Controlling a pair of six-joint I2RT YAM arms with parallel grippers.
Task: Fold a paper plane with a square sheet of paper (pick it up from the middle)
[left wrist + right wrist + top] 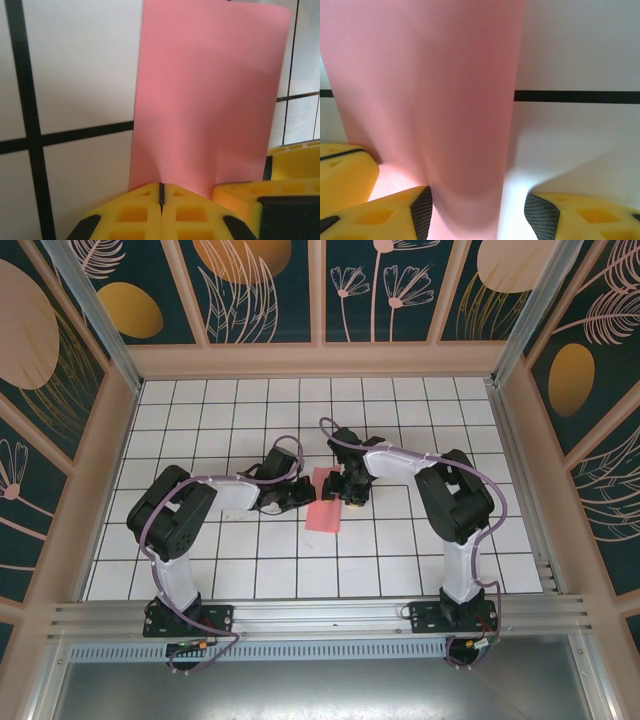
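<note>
Between the two claws, near the middle of the white-tiled bench, the square sheet of paper shows as a narrow salmon-pink strip about half as wide as it is long, so it looks doubled over or curled along its length. The left claw, at the sheet's left edge, has its yellow fingers pressed together and seems to pinch the paper's near edge, where a small crease rises. The right claw, on the sheet's other side, stands apart around a rounded hump of paper, with a bare gap beside one pad, so it grips nothing. I judge the work early: perhaps the first centre fold is being formed, not yet pressed flat. Nose corners and wings remain undone.
</note>
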